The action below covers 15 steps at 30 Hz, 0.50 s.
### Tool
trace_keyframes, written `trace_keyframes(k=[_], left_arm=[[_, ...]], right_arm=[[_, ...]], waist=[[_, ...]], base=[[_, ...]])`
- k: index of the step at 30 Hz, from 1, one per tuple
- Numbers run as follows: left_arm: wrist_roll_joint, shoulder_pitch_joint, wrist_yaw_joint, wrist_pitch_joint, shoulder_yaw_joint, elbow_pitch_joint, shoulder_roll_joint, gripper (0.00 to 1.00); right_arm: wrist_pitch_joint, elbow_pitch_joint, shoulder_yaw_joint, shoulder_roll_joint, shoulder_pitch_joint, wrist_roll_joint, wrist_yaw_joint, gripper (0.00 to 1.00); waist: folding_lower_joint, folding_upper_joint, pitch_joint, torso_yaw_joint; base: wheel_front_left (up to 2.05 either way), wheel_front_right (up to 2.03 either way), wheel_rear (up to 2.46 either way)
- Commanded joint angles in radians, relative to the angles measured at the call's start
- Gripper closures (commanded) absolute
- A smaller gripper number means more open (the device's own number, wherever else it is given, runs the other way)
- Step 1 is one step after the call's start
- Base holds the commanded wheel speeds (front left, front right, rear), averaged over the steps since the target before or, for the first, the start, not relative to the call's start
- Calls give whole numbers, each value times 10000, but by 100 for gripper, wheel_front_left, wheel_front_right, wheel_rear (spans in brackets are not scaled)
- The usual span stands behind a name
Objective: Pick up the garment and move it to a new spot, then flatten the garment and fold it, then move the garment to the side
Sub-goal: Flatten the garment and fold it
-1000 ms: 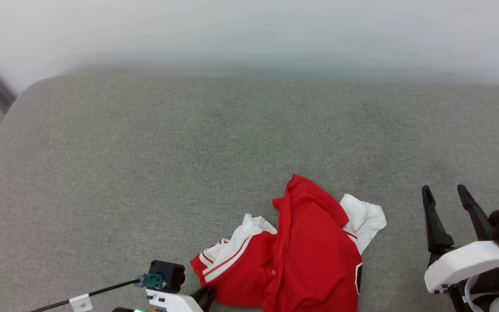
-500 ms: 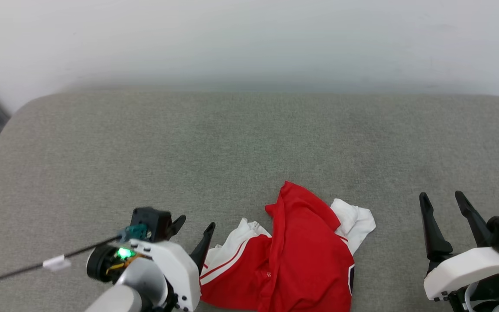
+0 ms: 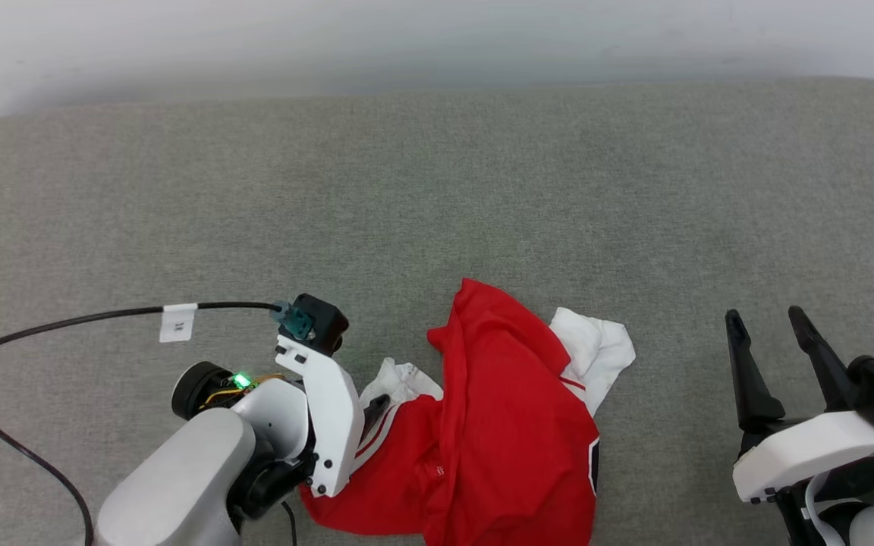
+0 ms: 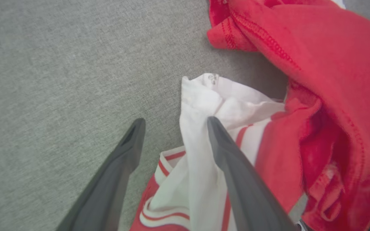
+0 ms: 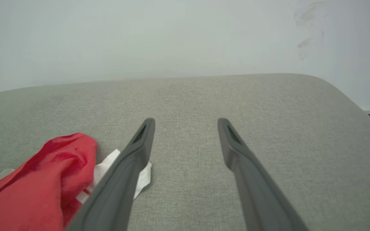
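The crumpled red thin-jersey T-shirt with white sleeves (image 3: 513,432) is lying at six o'clock on the grey fabric surface (image 3: 437,189). The nearer left jaws are gaping wide over its nine-o'clock sleeve; the right jaws are wide and empty.

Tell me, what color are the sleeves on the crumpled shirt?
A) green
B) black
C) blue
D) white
D: the red garment has white sleeves poking out on both sides of the heap.
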Motion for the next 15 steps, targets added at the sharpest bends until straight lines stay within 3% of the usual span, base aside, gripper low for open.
trace_keyframes(k=[1, 3, 4, 6, 8, 9, 11, 15], left_arm=[[43, -156, -54, 101, -83, 109, -18, 0], [140, -429, -254, 638, -456, 808, -110, 0], [172, -442, -299, 792, -582, 1013, -156, 8], [225, -446, -358, 1097, -849, 1426, -276, 52], [223, -394, -423, 1410, -1110, 1826, -435, 66], [169, -335, -488, 1485, -1224, 1937, -541, 100], [296, -456, -496, 1085, -1208, 1967, -713, 100], [767, -955, -47, -239, -689, 1746, -585, 100]], right_arm=[[-79, 31, 12, 7, -166, 31, -6, 0], [-191, 214, 88, 8, -277, 64, -6, 0], [-196, 255, 99, 8, -325, 72, -6, 0], [-226, 315, 128, 8, -432, 85, -6, 0], [-270, 384, 129, 8, -433, 84, -6, 0], [-286, 417, 117, 8, -419, 81, -6, 0], [-308, 456, 70, 8, -419, 103, -6, 0], [-303, 519, -69, 8, -338, 120, -6, 0]], waist=[[-1, 0, 181, -158], [-1, 0, 340, -288], [-1, 0, 362, -310], [-1, 0, 396, -348], [-1, 0, 406, -366], [-1, 0, 400, -367], [-1, 0, 379, -345], [-1, 0, 260, -195]], base=[[0, 0, 0], [0, 0, 0], [0, 0, 0], [0, 0, 0], [0, 0, 0], [0, 0, 0], [0, 0, 0], [0, 0, 0]])
